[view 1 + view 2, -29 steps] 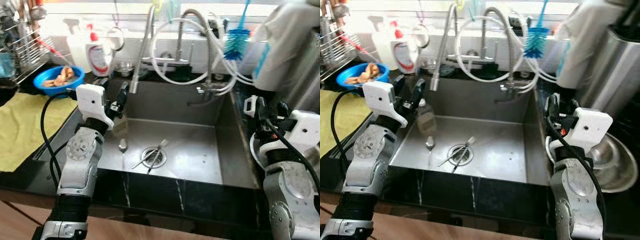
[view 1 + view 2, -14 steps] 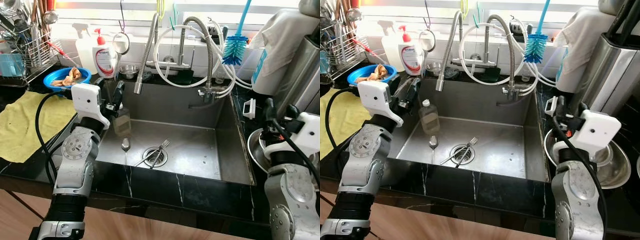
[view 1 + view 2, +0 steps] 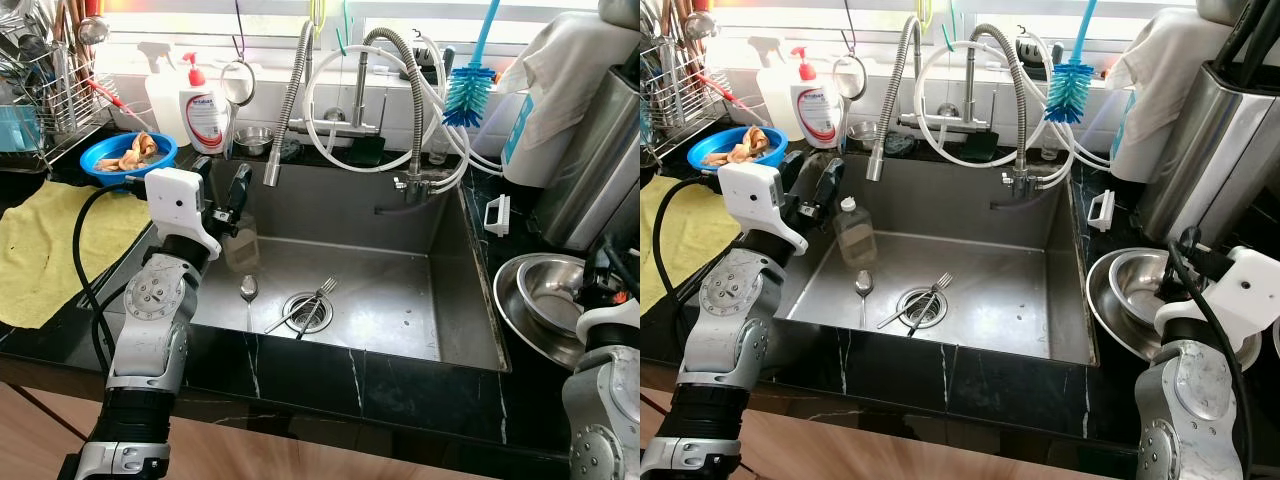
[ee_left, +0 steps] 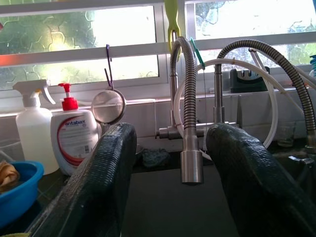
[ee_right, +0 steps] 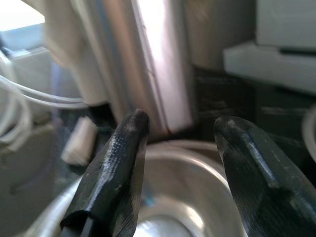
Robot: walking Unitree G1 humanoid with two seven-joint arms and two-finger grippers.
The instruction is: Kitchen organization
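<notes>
Left pincer [image 3: 222,190] hangs over the left rim of the steel sink [image 3: 440,300], fingers [image 4: 103,182] spread wide, nothing between them; its wrist view looks along them at the spring faucet nozzle [image 4: 191,165]. Right pincer [image 5: 177,168] sits low at the right worktop edge, released, fingers [image 5: 121,163] apart over a steel bowl [image 3: 1130,295]. In the sink: a clear bottle [image 3: 854,235] with a white cap stands upright against the left wall, a spoon [image 3: 863,284] lies just in front of it, and a fork [image 3: 928,297] rests across the drain. Behind the sink's left corner stands a white pump bottle [image 4: 72,140] with a red pump; label reads "antabax". Beside it, a white spray bottle [image 4: 33,131], no legible text. Blue bowl [image 3: 128,155] holds scraps, next to a yellow cloth [image 3: 45,250] on the black worktop [image 3: 400,375]. Blue bottle brush [image 3: 1070,85] hangs by the window.
</notes>
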